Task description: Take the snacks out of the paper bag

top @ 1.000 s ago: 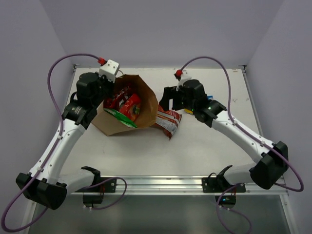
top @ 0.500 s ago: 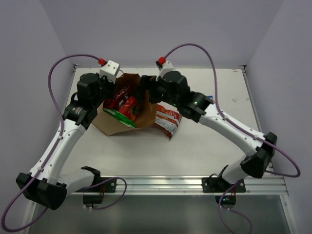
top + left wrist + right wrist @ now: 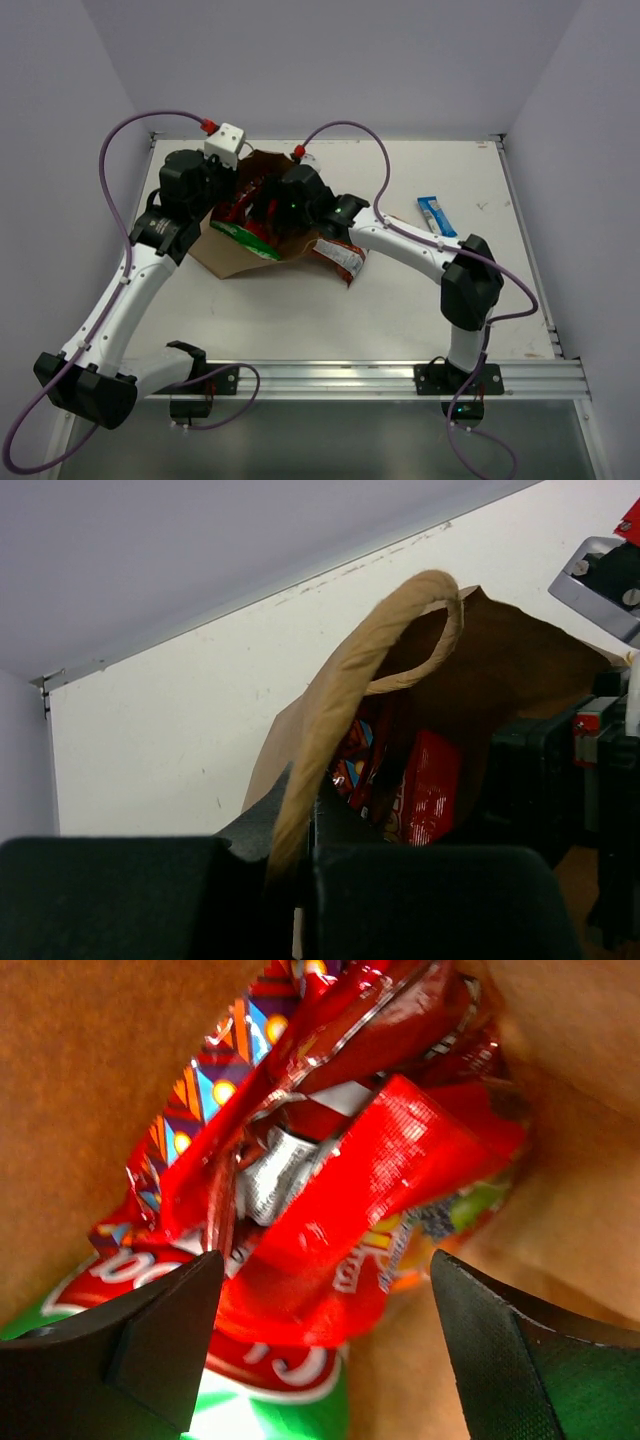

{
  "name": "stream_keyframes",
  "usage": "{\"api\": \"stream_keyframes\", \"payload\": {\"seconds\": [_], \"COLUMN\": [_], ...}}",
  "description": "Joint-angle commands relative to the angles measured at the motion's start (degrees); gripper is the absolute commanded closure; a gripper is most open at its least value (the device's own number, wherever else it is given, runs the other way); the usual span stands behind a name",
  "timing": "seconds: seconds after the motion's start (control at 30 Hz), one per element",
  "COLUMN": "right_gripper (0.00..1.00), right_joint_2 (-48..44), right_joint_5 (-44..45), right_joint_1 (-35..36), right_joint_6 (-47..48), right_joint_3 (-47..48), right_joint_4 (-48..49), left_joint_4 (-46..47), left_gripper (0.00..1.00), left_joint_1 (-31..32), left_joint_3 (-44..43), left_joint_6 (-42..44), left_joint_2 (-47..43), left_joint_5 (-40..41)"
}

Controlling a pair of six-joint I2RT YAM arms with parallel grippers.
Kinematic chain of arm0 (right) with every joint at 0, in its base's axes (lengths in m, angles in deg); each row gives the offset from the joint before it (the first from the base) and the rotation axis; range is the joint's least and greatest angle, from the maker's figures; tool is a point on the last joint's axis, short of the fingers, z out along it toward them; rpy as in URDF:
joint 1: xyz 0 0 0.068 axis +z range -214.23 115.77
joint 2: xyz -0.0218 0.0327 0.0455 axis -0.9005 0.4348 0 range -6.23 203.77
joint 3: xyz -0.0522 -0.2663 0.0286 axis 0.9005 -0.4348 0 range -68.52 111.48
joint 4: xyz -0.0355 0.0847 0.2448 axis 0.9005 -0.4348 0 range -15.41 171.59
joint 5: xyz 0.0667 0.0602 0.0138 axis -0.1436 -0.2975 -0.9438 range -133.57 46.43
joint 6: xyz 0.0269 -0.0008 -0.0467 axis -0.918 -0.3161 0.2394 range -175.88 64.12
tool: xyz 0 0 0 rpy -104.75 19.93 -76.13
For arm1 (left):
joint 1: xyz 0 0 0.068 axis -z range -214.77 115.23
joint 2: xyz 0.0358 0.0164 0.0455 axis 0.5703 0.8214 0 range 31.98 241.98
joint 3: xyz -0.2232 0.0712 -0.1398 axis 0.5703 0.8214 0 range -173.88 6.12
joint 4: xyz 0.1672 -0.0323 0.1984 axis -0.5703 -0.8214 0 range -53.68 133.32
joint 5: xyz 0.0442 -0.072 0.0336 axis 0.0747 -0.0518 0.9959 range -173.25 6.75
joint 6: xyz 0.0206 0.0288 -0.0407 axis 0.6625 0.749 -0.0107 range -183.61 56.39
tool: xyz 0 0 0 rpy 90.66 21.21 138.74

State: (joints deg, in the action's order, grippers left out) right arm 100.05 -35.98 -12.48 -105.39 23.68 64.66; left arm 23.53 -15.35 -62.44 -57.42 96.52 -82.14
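The brown paper bag (image 3: 300, 190) lies on its side at the back left of the table, mouth open. My left gripper (image 3: 222, 190) is shut on its twisted handle (image 3: 400, 630) and holds the mouth up. My right gripper (image 3: 268, 208) is open inside the mouth, its fingers (image 3: 160, 1330) either side of a small red candy bag (image 3: 400, 1180). That candy bag lies on the green chip bag (image 3: 270, 1400), with a red bag with blue label (image 3: 230, 1090) behind. A red-silver bag (image 3: 340, 255) lies on the table beside the paper bag. A slim blue bar (image 3: 436, 215) lies to the right.
The table's back wall runs just behind the paper bag (image 3: 250, 590). The right arm (image 3: 400, 235) stretches across the table's middle from its base. The left arm's cable (image 3: 110, 160) loops over the left edge.
My right arm has swung left from beside the paper bag, and its open gripper has gone into the bag's mouth. The blue bar now lies uncovered. The left arm has held still.
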Motion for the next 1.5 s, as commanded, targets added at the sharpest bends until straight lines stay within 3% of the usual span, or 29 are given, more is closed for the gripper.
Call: {"api": "stream_keyframes", "payload": {"seconds": [0.0, 0.07, 0.17, 0.2, 0.27, 0.3, 0.4, 0.73, 0.9, 1.23, 1.47], "right_gripper": [0.14, 0.16, 0.31, 0.46, 0.63, 0.81, 1.00, 1.00, 1.00, 1.00, 1.00], "right_joint_2": [1.82, 2.53, 4.28, 4.55, 4.47, 3.94, 0.34, -11.17, -20.12, -33.94, -27.65], "right_joint_5": [1.46, 1.72, 1.72, 1.72, 1.72, 1.55, -0.20, -5.65, -4.34, -9.71, -11.02], "right_joint_1": [0.20, 0.20, 0.20, 0.20, 0.20, 0.20, 0.20, 0.20, -0.77, -16.22, -26.86], "right_joint_6": [-3.92, -4.71, -5.33, -5.50, -5.24, -4.89, -0.68, 13.03, 18.92, 24.02, 24.47], "right_joint_3": [2.19, 3.07, 3.95, 3.86, 3.16, 2.37, 1.05, 8.25, 8.69, 6.24, 4.48], "right_joint_4": [5.41, 5.07, 4.01, 3.92, 4.09, 4.71, 7.35, 5.16, 4.10, 1.90, 1.99], "left_joint_4": [4.76, 4.76, 4.76, 4.76, 4.76, 4.76, 4.32, 3.62, 3.53, 3.36, 3.27], "left_gripper": [1.00, 1.00, 1.00, 1.00, 1.00, 1.00, 1.00, 1.00, 1.00, 1.00, 1.00], "left_joint_1": [0.44, 0.44, 0.36, 0.44, 0.44, 0.44, 0.44, 0.44, 0.36, 0.44, 0.44], "left_joint_3": [0.18, 0.44, 0.53, 0.61, 0.88, 0.97, 1.40, 1.14, 0.88, 0.88, 1.05], "left_joint_6": [-1.63, -1.63, -1.71, -1.89, -1.89, -1.72, -0.84, 0.31, 0.48, 0.48, 0.83], "left_joint_2": [-0.20, -0.28, -0.37, -0.37, -0.46, -0.63, -0.99, -0.64, -0.64, -0.29, -0.63], "left_joint_5": [-0.40, -0.31, -0.40, -0.49, -0.31, -0.05, 1.79, 6.63, 7.95, 8.21, 7.86]}}
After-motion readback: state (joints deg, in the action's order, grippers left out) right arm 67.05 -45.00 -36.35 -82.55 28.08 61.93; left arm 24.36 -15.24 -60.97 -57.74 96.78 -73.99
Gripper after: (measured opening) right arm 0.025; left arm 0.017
